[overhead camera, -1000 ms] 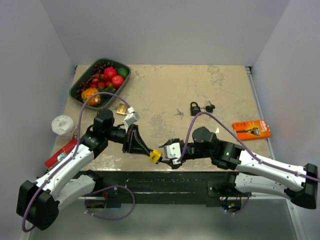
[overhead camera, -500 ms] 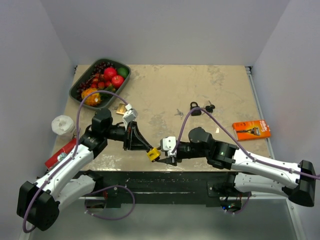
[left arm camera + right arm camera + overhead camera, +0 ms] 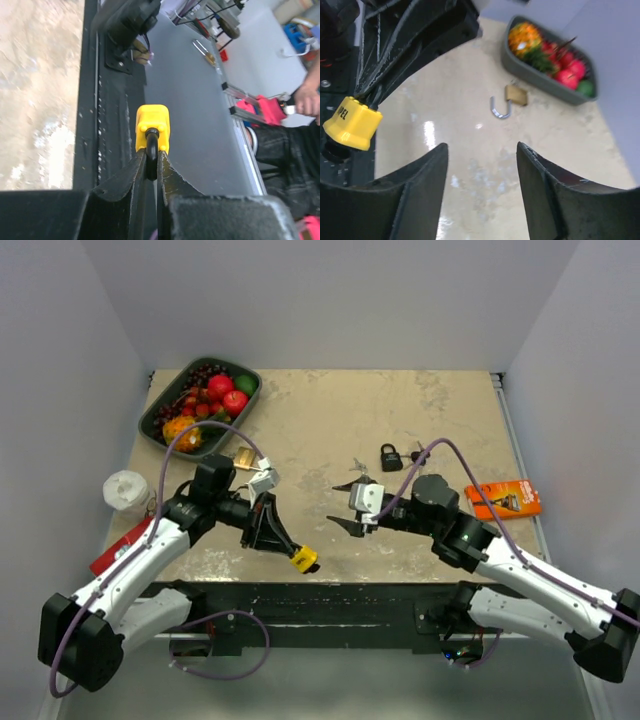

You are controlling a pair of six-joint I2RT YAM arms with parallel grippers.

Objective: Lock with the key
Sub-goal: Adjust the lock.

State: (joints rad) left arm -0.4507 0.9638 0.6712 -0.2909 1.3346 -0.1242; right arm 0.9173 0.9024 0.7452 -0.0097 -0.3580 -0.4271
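Yellow padlock [image 3: 303, 559] hangs at the near edge of the table [image 3: 450, 410], with the left gripper [image 3: 290, 548] pinched tight on its black shackle. The right gripper [image 3: 343, 505] hovers just beside it, jaws spread and holding nothing. The smart play, I'd say: hold that lock body steady while the right turns the black-headed key already in it. No keyhole shows in any view, and the small keys [image 3: 356, 466] near the black padlock [image 3: 390, 457] are barely readable.

Yellow padlock [image 3: 352, 124] — letters "PEL", possibly partial.
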